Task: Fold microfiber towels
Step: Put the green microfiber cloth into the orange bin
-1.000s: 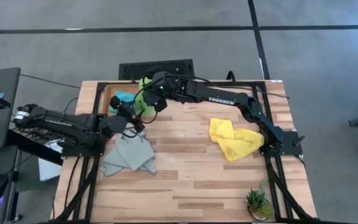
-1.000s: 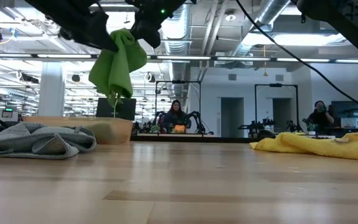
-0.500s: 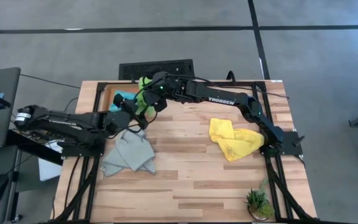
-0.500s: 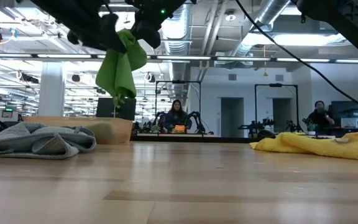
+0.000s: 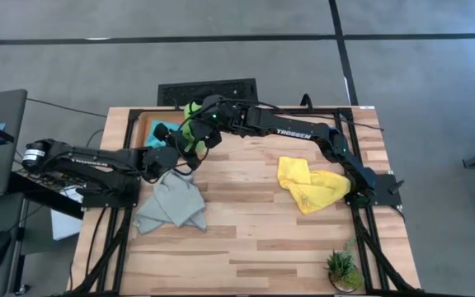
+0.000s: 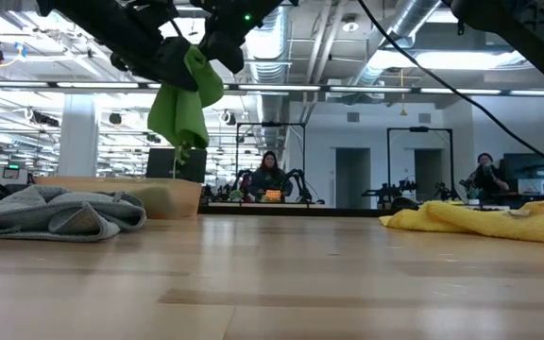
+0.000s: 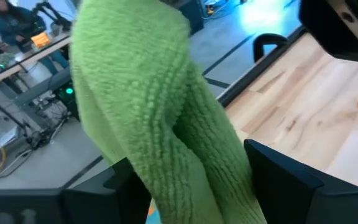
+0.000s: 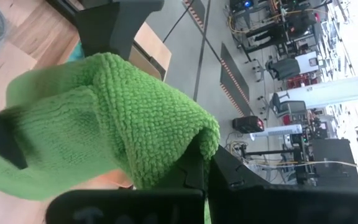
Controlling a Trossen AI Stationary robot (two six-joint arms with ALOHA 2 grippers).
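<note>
The lime green towel [image 6: 182, 109] hangs bunched above the table's far left, with my right gripper [image 6: 217, 42] shut on its top. My left gripper [image 7: 191, 174] is open, and the hanging towel [image 7: 148, 106] runs down between its two fingers; whether they touch it, I cannot tell. From above, the left gripper [image 5: 181, 151] sits just left of the right gripper [image 5: 198, 132]. A grey towel [image 5: 171, 202] lies crumpled at the near left. At the right a yellow towel [image 5: 310, 183] lies crumpled too. A turquoise towel [image 5: 162, 129] lies in a wooden bin [image 5: 138, 124]. My right gripper pinches a bunched fold at the green towel's top [image 8: 191, 140] between its two fingers, in several layers. The fingers come from the table's right, slanting down. The towel hangs slack below them, its lower end [image 6: 179, 151] clear of the table.
The wooden bin [image 6: 173, 194] stands at the far left corner, behind the hanging towel. A small potted plant [image 5: 340, 268] stands at the near right corner. Bare wood lies between the grey towel [image 6: 55, 212] and the yellow towel [image 6: 484, 217].
My left gripper has moved toward the table's right, up to the hanging green towel, and stays open around it. The towel's hanging part has shifted slightly toward the right and drawn narrower. The top of the towel has stayed where it was.
</note>
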